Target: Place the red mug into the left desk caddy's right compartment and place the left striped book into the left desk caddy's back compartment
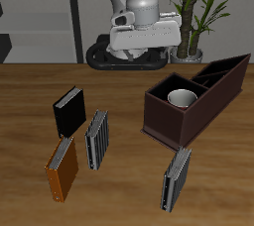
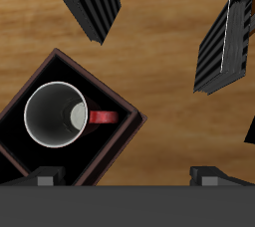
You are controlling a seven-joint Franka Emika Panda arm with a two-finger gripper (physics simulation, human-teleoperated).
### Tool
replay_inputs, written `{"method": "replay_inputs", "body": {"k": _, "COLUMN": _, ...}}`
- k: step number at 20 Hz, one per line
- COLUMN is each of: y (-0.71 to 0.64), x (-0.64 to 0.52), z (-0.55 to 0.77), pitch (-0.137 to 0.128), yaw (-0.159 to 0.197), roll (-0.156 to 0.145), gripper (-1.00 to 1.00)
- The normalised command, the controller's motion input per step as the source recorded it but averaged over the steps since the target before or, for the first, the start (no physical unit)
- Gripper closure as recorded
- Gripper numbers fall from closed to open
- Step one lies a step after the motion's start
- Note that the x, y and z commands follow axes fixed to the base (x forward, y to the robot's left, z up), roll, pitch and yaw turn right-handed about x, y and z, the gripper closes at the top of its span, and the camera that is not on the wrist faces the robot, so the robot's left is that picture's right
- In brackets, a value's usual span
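With the red mug already seated in the right compartment of the left desk caddy, your gripper hangs empty, apparently open. Near that caddy, the left striped book stands thin, stiff, probably light; pinch its upper edge across the covers.

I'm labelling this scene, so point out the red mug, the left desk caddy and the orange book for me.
red mug (image 2: 58,113): wrist view, on its white inside.
left desk caddy (image 1: 182,121): exterior view, on its near outer wall.
orange book (image 1: 63,175): exterior view, on its cover.
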Motion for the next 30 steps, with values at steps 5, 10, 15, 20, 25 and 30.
{"method": "replay_inputs", "body": {"k": 5, "y": -0.58, "x": -0.1, "z": 0.1, "pitch": -0.019, "yaw": -0.034, "roll": -0.021, "gripper": -1.0}}
{"method": "replay_inputs", "body": {"k": 10, "y": -0.48, "x": -0.08, "z": 0.02, "pitch": -0.027, "yaw": 0.01, "roll": -0.016, "gripper": -1.0}}
{"method": "replay_inputs", "body": {"k": 15, "y": -0.25, "x": -0.03, "z": -0.04, "pitch": -0.007, "yaw": 0.006, "roll": 0.015, "gripper": -1.0}}
{"method": "replay_inputs", "body": {"k": 20, "y": -0.21, "x": 0.02, "z": 0.0, "pitch": -0.022, "yaw": 0.023, "roll": 0.016, "gripper": -1.0}}
{"method": "replay_inputs", "body": {"k": 25, "y": -0.11, "x": 0.13, "z": 0.04, "pitch": -0.006, "yaw": -0.039, "roll": 0.008, "gripper": -1.0}}
{"method": "replay_inputs", "body": {"k": 30, "y": 0.02, "x": 0.21, "z": 0.08, "pitch": 0.006, "yaw": -0.024, "roll": 0.013, "gripper": -1.0}}
